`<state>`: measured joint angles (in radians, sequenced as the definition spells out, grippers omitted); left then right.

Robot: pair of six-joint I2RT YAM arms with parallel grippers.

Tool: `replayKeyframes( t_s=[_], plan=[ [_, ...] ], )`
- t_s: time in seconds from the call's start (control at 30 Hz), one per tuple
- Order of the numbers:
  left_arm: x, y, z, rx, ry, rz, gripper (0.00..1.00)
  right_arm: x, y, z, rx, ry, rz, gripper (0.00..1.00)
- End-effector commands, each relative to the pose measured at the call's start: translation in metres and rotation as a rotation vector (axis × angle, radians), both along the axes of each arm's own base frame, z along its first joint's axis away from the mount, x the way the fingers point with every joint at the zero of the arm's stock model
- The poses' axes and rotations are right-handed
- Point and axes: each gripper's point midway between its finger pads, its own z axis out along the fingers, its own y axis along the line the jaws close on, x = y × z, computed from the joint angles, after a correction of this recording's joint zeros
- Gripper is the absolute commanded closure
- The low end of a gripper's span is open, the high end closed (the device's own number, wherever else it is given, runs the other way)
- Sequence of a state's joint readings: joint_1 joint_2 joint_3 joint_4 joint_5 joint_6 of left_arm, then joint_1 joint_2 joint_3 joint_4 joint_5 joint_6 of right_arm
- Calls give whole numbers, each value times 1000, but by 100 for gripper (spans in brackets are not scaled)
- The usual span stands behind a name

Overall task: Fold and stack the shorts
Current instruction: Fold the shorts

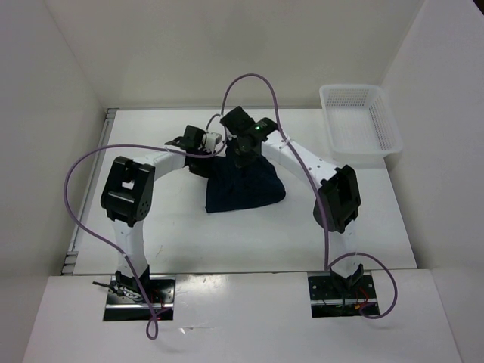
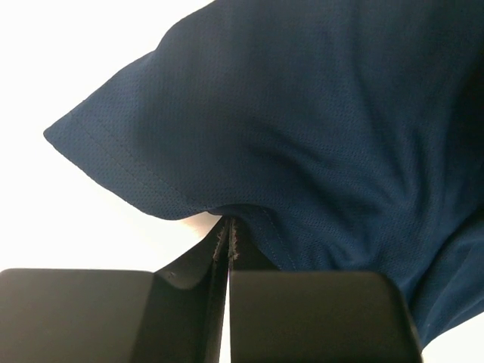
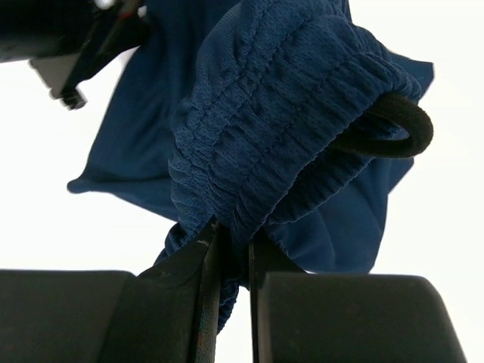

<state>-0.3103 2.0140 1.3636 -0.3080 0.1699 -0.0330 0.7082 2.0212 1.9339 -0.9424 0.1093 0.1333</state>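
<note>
Pinching the shorts (image 1: 246, 189) at two spots, centre of the overhead frame.
Just left of centre the left gripper (image 2: 229, 229) is clenched on a hem edge; the right gripper (image 3: 231, 231) grasps the elastic waistband, likely so the cloth can be lifted and folded. The white basket (image 1: 360, 115) sits upper right, well apart.

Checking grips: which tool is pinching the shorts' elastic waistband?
The right tool, clamped on the gathered waistband by the black drawstring; the left tool pinches a plain hem.

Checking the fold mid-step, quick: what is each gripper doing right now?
Left gripper: closed, pinching an edge of the shorts.
Right gripper: closed on the shorts' elastic waistband.
</note>
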Motion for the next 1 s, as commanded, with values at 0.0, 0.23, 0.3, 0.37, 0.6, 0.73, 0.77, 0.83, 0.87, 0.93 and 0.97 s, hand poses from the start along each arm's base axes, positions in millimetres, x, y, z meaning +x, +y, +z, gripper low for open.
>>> replayKeyframes(
  t_s=[0.0,0.23,0.3,0.37,0.6,0.73,0.77,0.83,0.87,0.93,0.97],
  plan=[
    [-9,5,-9,30,42,-26,96,-39,62,6,129,29,174,89],
    [-14,13,-9,20,66,-15,95,-52,104,41,338,-6,362,54],
    [-11,17,-5,16,56,-5,93,-64,114,48,353,-42,440,44],
    [-10,18,-1,22,45,0,90,-77,123,58,370,-73,503,36],
    [-3,60,22,65,17,103,71,-96,108,93,393,-179,606,34],
    [1,82,48,105,-23,160,60,-113,69,107,365,-307,633,34],
    [-4,88,57,105,-21,174,60,-112,65,111,371,-343,620,34],
    [2,94,82,86,-51,189,58,-108,45,93,296,-362,569,34],
    [-4,92,98,73,-55,182,56,-107,39,88,266,-371,564,34],
    [-9,72,120,33,-75,128,52,-94,18,63,182,-357,515,35],
    [-15,64,132,30,-83,108,50,-88,13,52,151,-354,510,35]
  ],
)
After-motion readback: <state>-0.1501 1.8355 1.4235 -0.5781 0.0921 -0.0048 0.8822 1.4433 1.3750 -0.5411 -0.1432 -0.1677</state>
